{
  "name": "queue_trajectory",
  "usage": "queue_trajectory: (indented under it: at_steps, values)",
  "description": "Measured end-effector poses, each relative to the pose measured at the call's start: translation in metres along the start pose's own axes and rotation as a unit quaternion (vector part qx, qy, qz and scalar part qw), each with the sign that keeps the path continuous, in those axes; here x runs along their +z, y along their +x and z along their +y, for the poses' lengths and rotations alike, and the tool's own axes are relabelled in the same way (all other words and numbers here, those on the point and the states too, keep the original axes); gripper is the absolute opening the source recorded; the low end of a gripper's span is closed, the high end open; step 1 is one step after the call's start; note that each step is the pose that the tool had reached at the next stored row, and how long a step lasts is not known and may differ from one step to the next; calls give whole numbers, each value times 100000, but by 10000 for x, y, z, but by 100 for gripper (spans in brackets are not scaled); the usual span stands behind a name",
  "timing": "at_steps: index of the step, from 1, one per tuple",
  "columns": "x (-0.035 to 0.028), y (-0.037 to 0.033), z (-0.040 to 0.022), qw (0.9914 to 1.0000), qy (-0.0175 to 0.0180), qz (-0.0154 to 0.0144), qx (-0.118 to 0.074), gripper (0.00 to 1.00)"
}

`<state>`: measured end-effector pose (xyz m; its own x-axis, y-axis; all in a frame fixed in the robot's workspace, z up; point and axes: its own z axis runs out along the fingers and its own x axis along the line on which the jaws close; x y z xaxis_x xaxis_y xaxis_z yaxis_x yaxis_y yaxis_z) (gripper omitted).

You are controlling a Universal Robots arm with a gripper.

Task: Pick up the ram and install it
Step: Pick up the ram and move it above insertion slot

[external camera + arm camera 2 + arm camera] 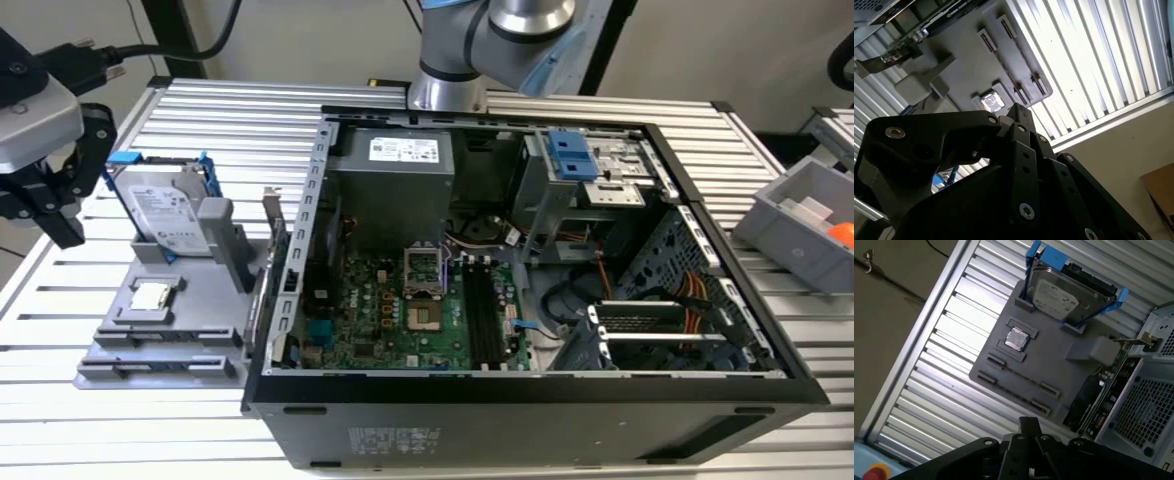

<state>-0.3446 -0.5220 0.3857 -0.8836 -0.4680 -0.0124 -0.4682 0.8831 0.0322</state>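
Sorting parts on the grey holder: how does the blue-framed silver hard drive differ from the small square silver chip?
The blue-framed silver hard drive is much bigger and stands on edge; the small square silver chip lies flat, unframed. Both sit on the grey holder.

In the exterior view, open PC case (534,420) on the slatted table (227,110); at its 9 o'clock, grey holder (160,365) with hard drive (171,215) and chip (151,295).

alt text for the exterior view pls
An open computer case lies on a slatted table, motherboard exposed. At the exterior view's left, a grey holder carries a hard drive and a chip, with the claw near the drive.
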Motion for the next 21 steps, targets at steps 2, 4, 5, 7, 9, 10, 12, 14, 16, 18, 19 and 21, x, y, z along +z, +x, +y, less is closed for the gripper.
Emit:
queue_trajectory:
  at_steps: [2,4,5,7,9,10,12,14,16,18,19,21]
  values:
    - [0,0,0,99998,80,45,-581,0]
    - [0,0,0,99993,172,91,-1146,0]
    - [0,0,0,99990,215,103,-1425,0]
    - [0,0,0,99980,294,118,-1972,0]
    - [-1,0,0,99968,325,137,-2522,0]
    - [0,0,0,99960,328,145,-2806,0]
    - [-1,0,0,99943,326,161,-3361,0]
    - [-1,0,0,99924,319,178,-3886,0]
    - [-1,0,1,99897,311,196,-4528,0]
    - [-1,0,1,99869,304,211,-5102,0]
    - [0,0,1,99854,299,219,-5396,0]
    - [-1,0,1,99825,294,237,-5904,0]
